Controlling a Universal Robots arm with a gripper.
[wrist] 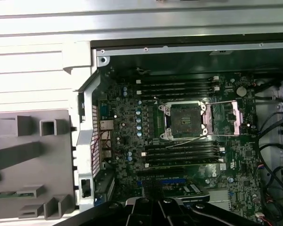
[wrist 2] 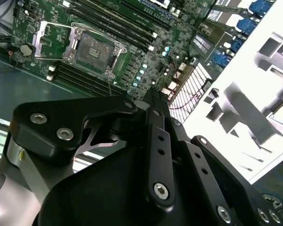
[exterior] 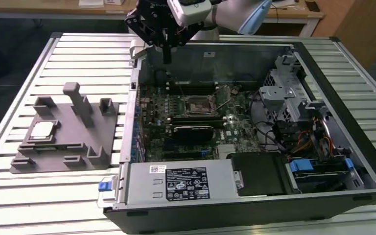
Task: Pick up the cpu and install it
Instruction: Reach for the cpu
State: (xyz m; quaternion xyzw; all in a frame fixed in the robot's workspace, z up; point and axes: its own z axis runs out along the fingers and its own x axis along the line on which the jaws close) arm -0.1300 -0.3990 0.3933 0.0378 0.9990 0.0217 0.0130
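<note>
Pincer (exterior: 167, 58) hangs over the case's (exterior: 240, 216) far wall, above the board (exterior: 152, 105), well apart from the cpu (exterior: 42, 130). Jaws look together w/ nothing btwn them, touching nothing. We see the cpu lying flat in a pocket of the grey fixture (exterior: 57, 157), on the tabletop (exterior: 44, 200) at the exterior view's left of the case. We reckon it's seated there so it sits square for a grab from above. Socket (wrist: 186, 120) is empty, lid open, so we judge it ready for the chip.
</note>
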